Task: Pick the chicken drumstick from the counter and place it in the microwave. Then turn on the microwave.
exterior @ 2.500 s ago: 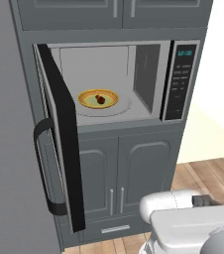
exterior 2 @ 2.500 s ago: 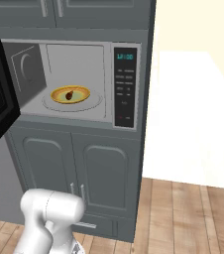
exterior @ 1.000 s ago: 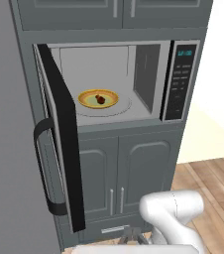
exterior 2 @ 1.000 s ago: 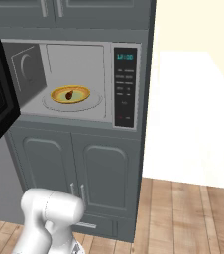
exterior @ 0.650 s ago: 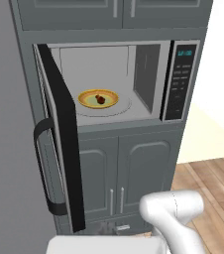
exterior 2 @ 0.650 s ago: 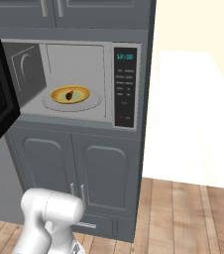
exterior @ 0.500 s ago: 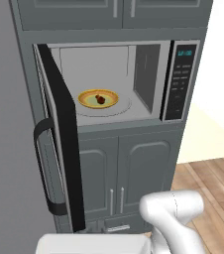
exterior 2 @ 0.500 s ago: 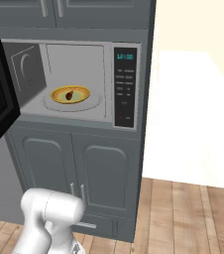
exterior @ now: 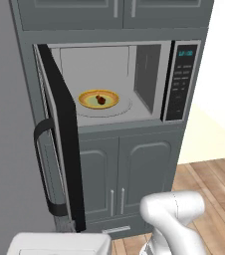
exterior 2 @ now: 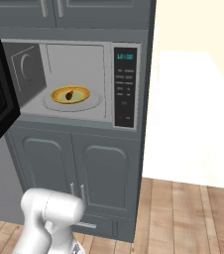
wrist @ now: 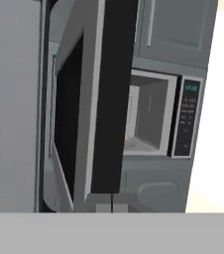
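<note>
In the left base view, the microwave [exterior: 149, 74] is seen built into grey cabinetry with its door [exterior: 59, 134] swung wide open toward the left. The door's dark curved handle [exterior: 42, 172] sticks out to the left. Inside the cavity, the chicken drumstick [exterior: 100, 99] is seen lying on a yellow plate [exterior: 98, 99], which rests on the pale round turntable [exterior: 122, 107]. On the right of the cavity a black keypad [exterior: 180, 82] with a teal display [exterior: 186, 52] is shown; the characters are too small to be read. The white arm [exterior: 176, 221] is folded low at the bottom right, its elbow raised in front of the lower cabinet doors [exterior: 124, 174].

In the right base view, the same drumstick [exterior 2: 70, 94] is seen on the plate [exterior 2: 71, 94] near the middle of the cavity. Teal figures are lit on the display [exterior 2: 125, 56], but they cannot be made out. The arm's white shoulder and elbow [exterior 2: 49, 213] are bunched at the lower left, above the wooden floor [exterior 2: 183, 218].

In the hand view, the camera is pointed up along the open door's edge [wrist: 109, 99], with the black window [wrist: 67, 114] to its left and the cavity and keypad [wrist: 186, 121] beyond. The claw [wrist: 112, 207] is seen at the bottom with its fingertips pressed together, nothing between them.
</note>
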